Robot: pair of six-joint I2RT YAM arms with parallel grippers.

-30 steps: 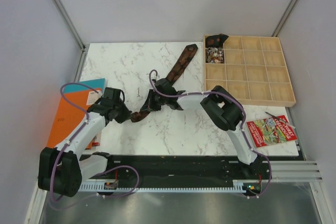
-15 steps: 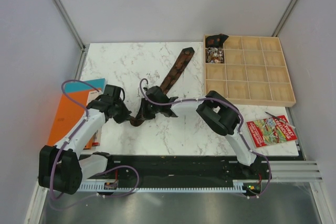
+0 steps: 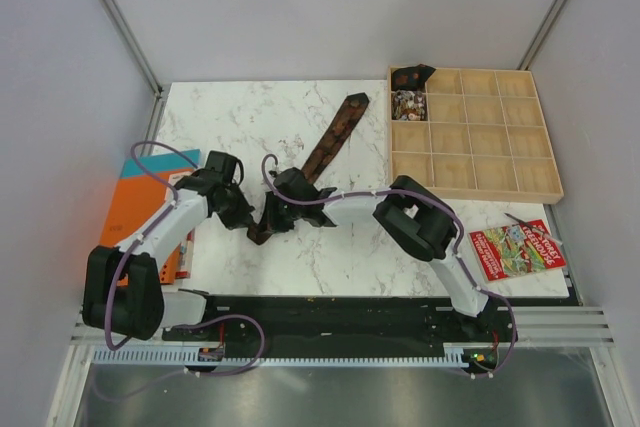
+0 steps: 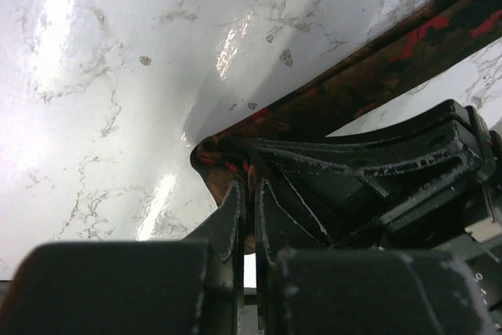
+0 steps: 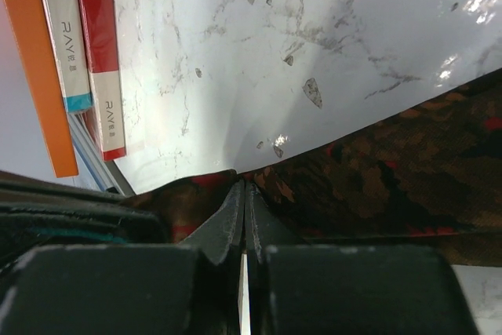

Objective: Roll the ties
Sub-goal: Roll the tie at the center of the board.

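White marble table [image 3: 230,117] fills the overhead view, and on it your long dark brown fabric tie [image 3: 326,150] with a reddish pattern lies flat on a diagonal: pointed end far right, near the pale wooden compartment tray [image 3: 500,162], other end near left. Your black left hand [image 3: 243,215] and black right hand [image 3: 270,217] meet at that near end, one from each side, so the free length runs away from both toward the tray.

From the left wrist, your left hand [image 4: 247,186] has its fingers all but together, pinched on the folded tip of the tie [image 4: 353,76]; the right hand's fingers [image 4: 376,166] press in just beside them.

From the right wrist, your right hand [image 5: 243,190] is likewise closed to a sliver on the fabric edge, the tie [image 5: 376,170] spreading off to the picture's right, orange, teal and red book spines [image 5: 78,52] on the table's left side. I judge the roll must turn along that diagonal, toward the pointed end.
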